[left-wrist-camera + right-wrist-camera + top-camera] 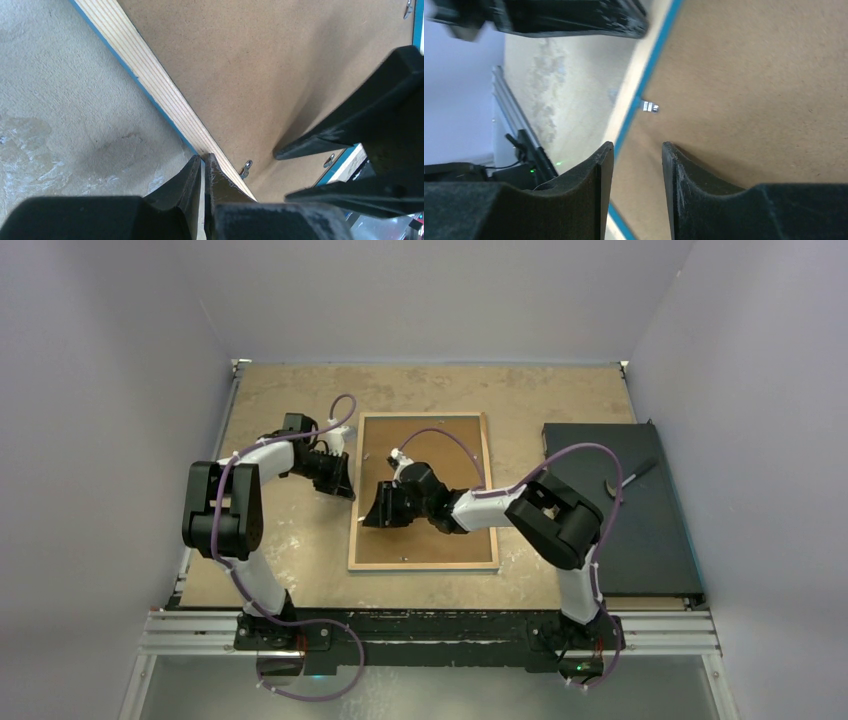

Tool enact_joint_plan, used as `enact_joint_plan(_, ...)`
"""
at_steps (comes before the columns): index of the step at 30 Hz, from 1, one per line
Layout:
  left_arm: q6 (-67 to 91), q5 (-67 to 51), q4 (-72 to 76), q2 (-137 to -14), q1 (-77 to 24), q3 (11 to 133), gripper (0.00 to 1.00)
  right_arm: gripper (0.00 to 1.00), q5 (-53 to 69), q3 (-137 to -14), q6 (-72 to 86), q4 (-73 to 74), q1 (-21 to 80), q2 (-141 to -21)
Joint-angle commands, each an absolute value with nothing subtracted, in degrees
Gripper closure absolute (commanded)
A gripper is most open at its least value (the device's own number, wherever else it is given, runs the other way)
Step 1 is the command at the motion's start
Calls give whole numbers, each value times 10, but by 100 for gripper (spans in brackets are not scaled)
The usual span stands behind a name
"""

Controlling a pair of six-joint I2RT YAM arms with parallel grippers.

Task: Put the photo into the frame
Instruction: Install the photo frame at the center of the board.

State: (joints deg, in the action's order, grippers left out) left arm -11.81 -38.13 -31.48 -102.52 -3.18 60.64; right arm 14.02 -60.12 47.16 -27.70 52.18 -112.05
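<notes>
Closest in, the left pincer (204, 159) has its tips pressed together with nothing between them. They bear on the frame (150, 85) at its wooden left rim, probably to pin it against sliding. The right pincer (638, 147) hovers spread and empty astride that rim's inner edge, near a small metal tab (650, 106), likely ready to turn it. The frame lies face down on the worktop (50, 100). It shows a pale striped wood back and a thin blue edge, and a brown board (260, 65) fills its opening. No view shows the photo; it may sit beneath the board, inside the frame.
</notes>
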Motion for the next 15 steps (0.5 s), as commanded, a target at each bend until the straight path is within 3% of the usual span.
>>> enact_joint_plan(1,-147,-346,-333,-1022,-41,596,97,57,132,-606,468,-289,525,-1136)
enact_joint_plan(15,-146,-346,-331,-1021,-41,594,98,61,98,-650,476,-279,547,-1178)
